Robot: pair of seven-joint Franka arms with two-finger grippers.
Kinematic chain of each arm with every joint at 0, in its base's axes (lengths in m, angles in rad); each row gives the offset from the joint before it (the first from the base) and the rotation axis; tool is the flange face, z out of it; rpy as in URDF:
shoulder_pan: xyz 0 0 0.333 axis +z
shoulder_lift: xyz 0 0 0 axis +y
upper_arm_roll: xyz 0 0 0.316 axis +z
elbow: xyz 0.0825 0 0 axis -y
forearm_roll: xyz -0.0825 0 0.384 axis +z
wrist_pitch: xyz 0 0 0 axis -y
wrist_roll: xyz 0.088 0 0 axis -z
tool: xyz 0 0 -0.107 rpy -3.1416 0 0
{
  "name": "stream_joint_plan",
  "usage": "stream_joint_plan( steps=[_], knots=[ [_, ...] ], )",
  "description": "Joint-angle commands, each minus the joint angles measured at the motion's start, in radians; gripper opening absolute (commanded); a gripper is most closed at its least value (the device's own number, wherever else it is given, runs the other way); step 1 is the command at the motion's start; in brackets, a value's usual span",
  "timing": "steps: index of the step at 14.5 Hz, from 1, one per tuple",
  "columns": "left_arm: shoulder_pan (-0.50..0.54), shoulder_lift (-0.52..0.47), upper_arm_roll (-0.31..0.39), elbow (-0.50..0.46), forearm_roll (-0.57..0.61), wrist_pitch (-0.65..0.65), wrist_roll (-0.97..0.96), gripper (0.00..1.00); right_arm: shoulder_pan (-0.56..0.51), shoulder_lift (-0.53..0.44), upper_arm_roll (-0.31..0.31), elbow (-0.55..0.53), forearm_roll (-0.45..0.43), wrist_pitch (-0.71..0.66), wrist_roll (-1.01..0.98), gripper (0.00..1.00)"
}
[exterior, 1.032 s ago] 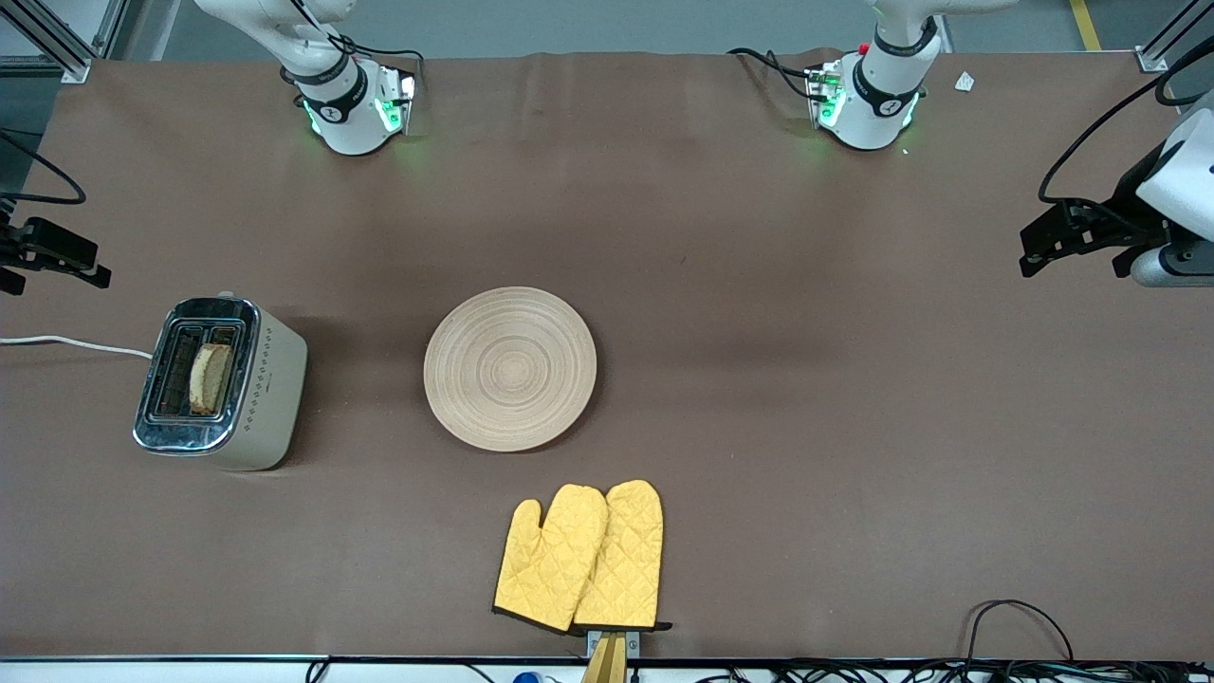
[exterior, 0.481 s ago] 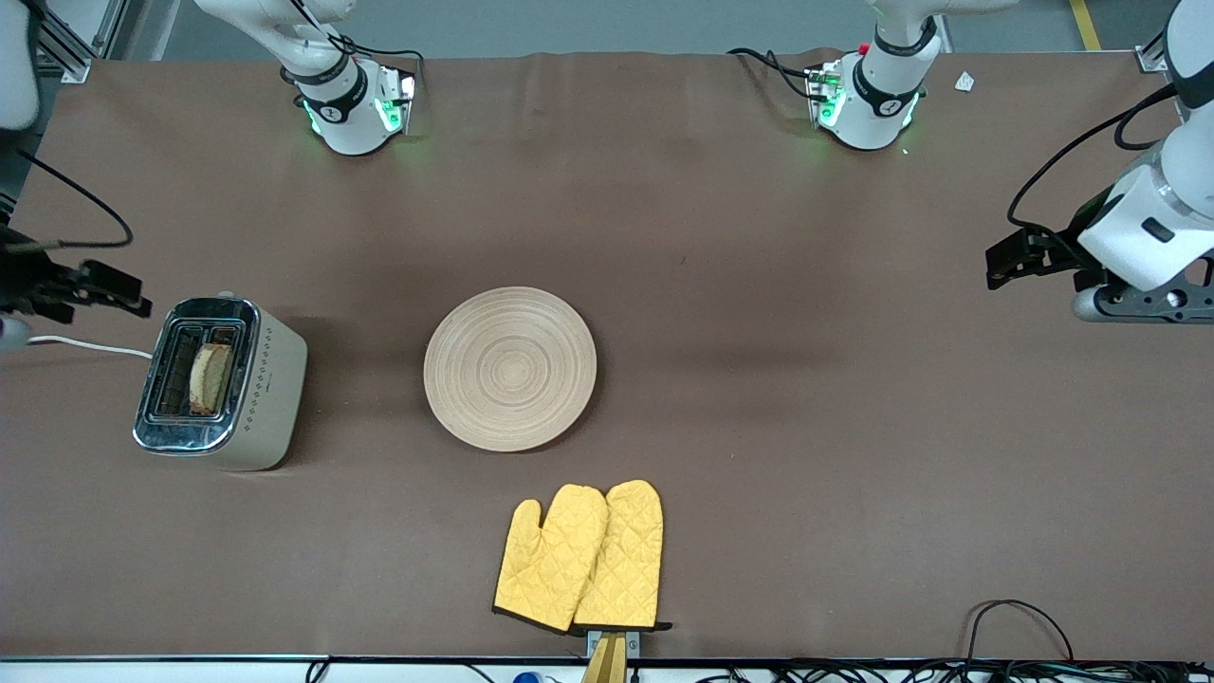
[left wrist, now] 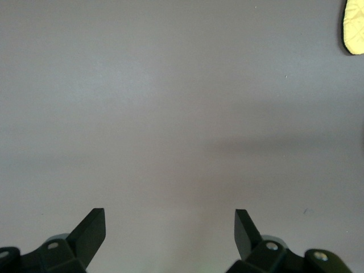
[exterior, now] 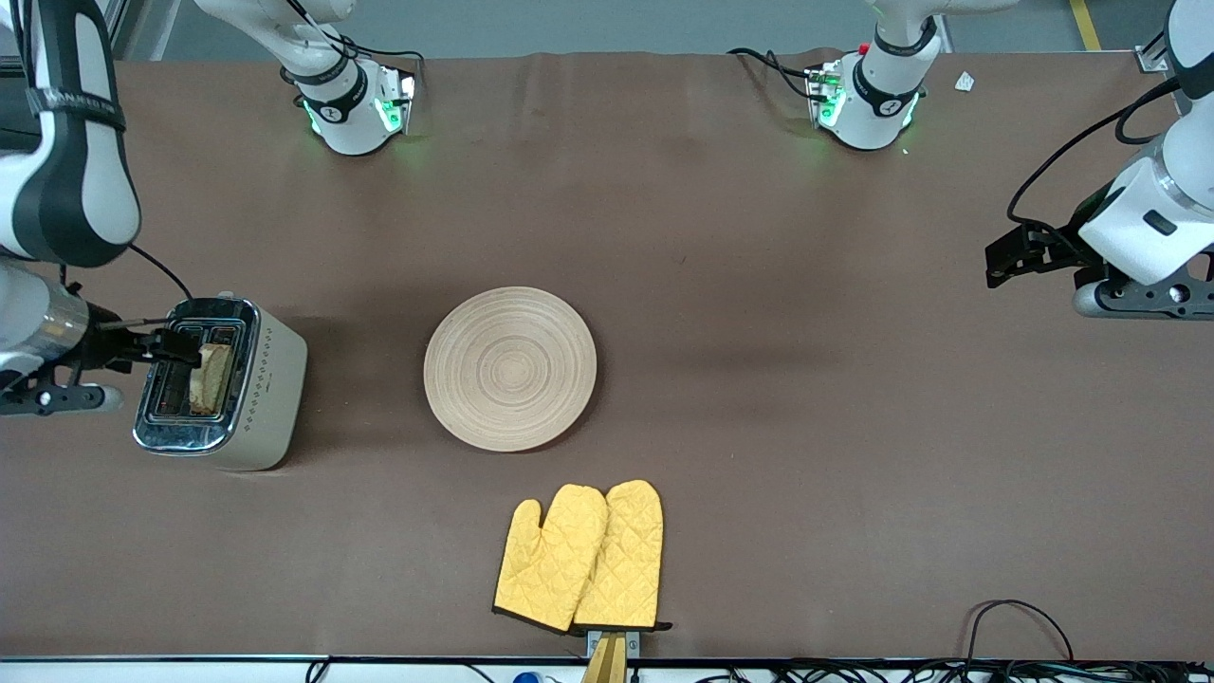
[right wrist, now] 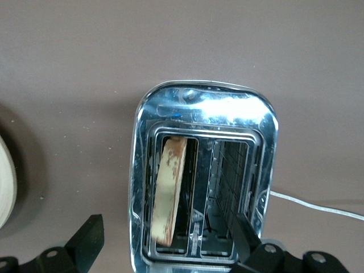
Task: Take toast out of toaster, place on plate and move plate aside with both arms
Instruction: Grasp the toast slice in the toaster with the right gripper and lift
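Note:
The toast stands on edge in one slot of a steel toaster toward the right arm's end of the table. In the right wrist view the toast leans in its slot. My right gripper hangs open over the toaster top, just above the toast, and holds nothing; its own view shows it spread wider than the toast slot. The pale wooden plate lies empty mid-table. My left gripper is open and empty over bare table at the left arm's end.
Two yellow oven mitts lie nearer the front camera than the plate; one mitt's tip shows in the left wrist view. A white cord runs from the toaster off the table's end. The plate's rim shows in the right wrist view.
My right gripper has moved in from the table's end to over the toaster. My left arm swung in a little earlier and has held still since.

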Motion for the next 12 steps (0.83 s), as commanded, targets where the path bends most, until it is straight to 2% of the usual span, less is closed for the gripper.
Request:
stream_joint_plan(
  steps=[1, 3, 6, 7, 8, 9, 12],
  knots=[
    [0.004, -0.007, -0.002, 0.027, 0.016, -0.016, 0.008, 1.0, -0.002, 0.032, 0.005, -0.006, -0.012, 0.008, -0.008, 1.0],
    [0.0, -0.009, -0.005, 0.027, 0.063, -0.016, 0.004, 1.0, -0.003, 0.05, 0.005, -0.007, -0.01, 0.003, -0.006, 1.0],
    [0.001, -0.009, -0.005, 0.027, 0.053, -0.015, -0.004, 1.0, -0.008, 0.054, 0.005, -0.033, -0.01, 0.0, 0.003, 0.98],
    [0.001, -0.009, -0.005, 0.027, 0.054, -0.015, -0.003, 1.0, -0.009, 0.053, 0.005, -0.035, -0.01, -0.004, 0.002, 0.91],
    [0.001, -0.009, -0.005, 0.027, 0.054, -0.015, -0.003, 1.0, -0.012, 0.053, 0.005, -0.035, -0.01, -0.012, -0.001, 0.43],
    [0.003, -0.009, -0.005, 0.027, 0.056, -0.015, -0.001, 1.0, -0.008, 0.053, 0.005, -0.035, -0.009, -0.014, 0.002, 0.01],
    [0.006, -0.009, -0.005, 0.027, 0.054, -0.015, 0.005, 1.0, -0.008, 0.06, 0.005, -0.035, -0.009, -0.012, 0.0, 0.0]
  ],
)
